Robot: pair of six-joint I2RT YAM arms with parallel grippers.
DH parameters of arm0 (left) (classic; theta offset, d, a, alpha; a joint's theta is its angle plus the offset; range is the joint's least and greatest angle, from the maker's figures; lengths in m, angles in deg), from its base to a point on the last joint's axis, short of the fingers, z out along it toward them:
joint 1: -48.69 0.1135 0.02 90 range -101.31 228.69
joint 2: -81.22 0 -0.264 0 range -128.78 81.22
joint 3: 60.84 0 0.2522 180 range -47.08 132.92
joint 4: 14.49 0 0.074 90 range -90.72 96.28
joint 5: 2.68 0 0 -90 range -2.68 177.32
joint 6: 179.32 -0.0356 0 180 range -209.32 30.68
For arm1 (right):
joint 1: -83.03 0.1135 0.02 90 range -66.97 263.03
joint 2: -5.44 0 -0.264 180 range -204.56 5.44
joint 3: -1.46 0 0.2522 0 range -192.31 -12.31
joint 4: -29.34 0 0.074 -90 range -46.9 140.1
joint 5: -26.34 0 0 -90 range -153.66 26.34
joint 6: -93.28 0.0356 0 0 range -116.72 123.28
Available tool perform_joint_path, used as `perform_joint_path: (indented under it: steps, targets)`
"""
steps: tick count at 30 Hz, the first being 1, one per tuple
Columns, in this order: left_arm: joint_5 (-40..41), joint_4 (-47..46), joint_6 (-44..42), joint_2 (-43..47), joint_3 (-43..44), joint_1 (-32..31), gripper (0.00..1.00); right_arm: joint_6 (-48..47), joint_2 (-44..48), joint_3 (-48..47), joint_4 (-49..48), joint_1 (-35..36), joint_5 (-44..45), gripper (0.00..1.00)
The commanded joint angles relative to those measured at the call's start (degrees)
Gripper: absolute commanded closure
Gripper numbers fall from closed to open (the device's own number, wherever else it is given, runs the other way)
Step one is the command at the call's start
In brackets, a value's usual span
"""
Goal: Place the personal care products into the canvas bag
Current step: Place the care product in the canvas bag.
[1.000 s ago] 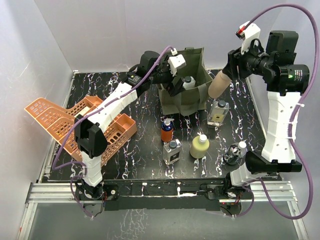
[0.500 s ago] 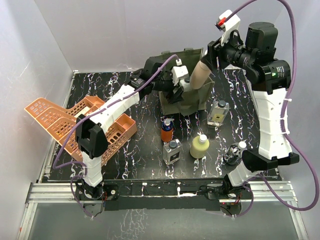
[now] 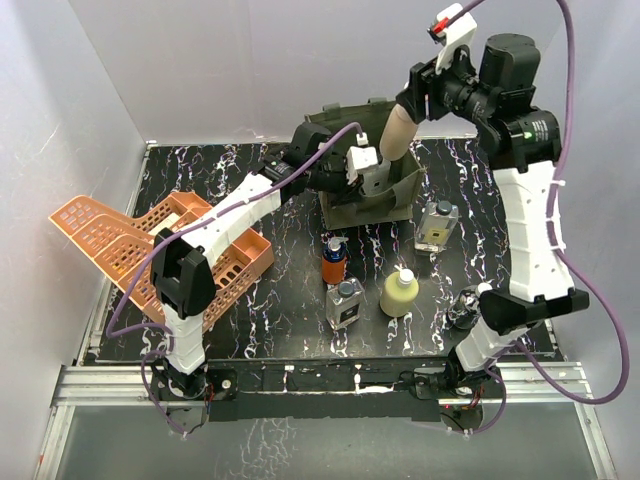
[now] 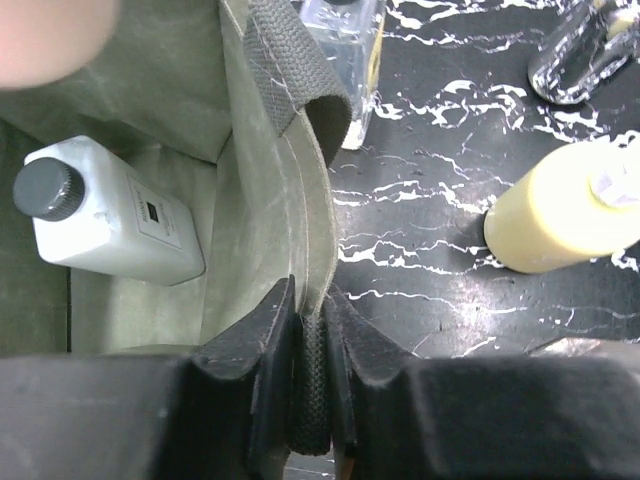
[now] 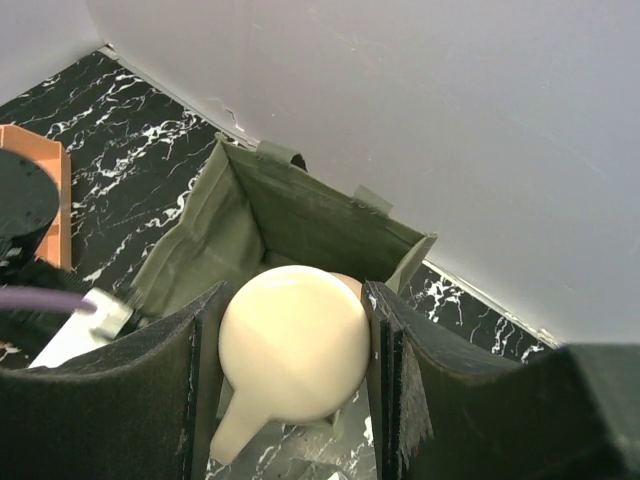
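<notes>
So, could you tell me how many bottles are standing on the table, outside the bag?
5: orange bottle; square clear bottle just nearer; yellow-green pump bottle beside that; black-capped clear bottle right of the canvas bag; dark round bottle at the near right. None seems hidden.

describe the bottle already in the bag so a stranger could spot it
Find the olive canvas bag at the back of the black marbled table. On its floor rests a white rectangular bottle with a dark round cap, the only product resting in the bag.
</notes>
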Motion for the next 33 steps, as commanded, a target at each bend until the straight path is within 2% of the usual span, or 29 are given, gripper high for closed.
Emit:
perform_joint_path:
  steps: [1, 13, 33]
  targets:
    - [-6.33, 1.08, -6.96, 5.16, -1.71, -0.32, 0.87, 2.21, -1.98, -0.78, -16.74, 0.71, 0.45, 0.92]
    - [-7.09, -1.09, -8.67, 6.38, -5.42, -0.32, 1.00, 2.67, -6.28, 2.84, -19.40, 4.02, -2.63, 0.92]
    - [-4.79, -3.13, -7.29, 9.95, -10.94, -0.18, 1.00, 2.27, -16.61, 4.42, -26.01, 5.85, -7.95, 0.92]
